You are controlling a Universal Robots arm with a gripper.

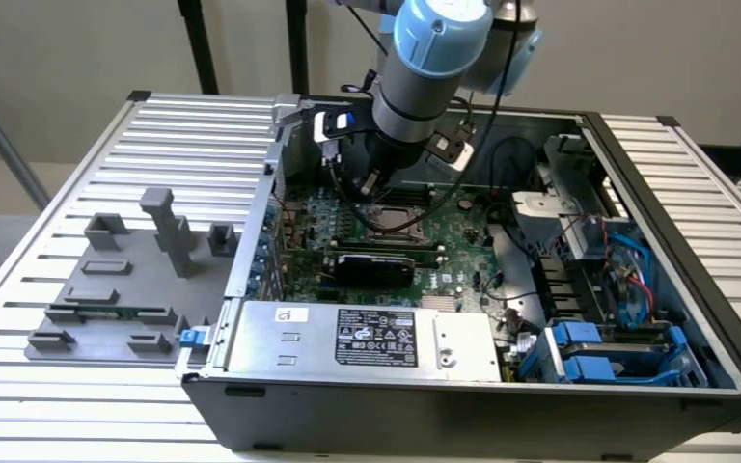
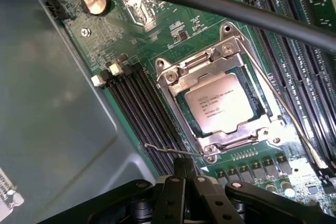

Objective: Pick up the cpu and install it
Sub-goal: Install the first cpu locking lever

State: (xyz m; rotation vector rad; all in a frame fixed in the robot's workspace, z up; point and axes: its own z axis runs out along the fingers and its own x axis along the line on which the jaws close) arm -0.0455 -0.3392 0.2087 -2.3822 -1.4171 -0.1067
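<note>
The cpu (image 2: pixel 218 106), a silvery square chip with printed text, lies flat in the motherboard socket, framed by the metal load plate (image 2: pixel 184 72). In the exterior view the socket (image 1: pixel 393 214) sits mid-board inside the open computer case. My gripper (image 2: pixel 185 165) hangs above the board just beside the socket, its black fingers pressed together with nothing between them. A thin wire lever (image 2: pixel 168 149) runs just past the fingertips. In the exterior view the gripper (image 1: pixel 368 189) is low over the board at the socket's far edge.
A black cable (image 2: pixel 210 3) crosses in front of the wrist camera. Memory slots (image 2: pixel 139 98) flank the socket, close to the case wall (image 2: pixel 52 108). The power supply (image 1: pixel 358 338) and blue drive bays (image 1: pixel 602 349) fill the case's near side. A grey fixture plate (image 1: pixel 120 285) lies at the exterior view's left.
</note>
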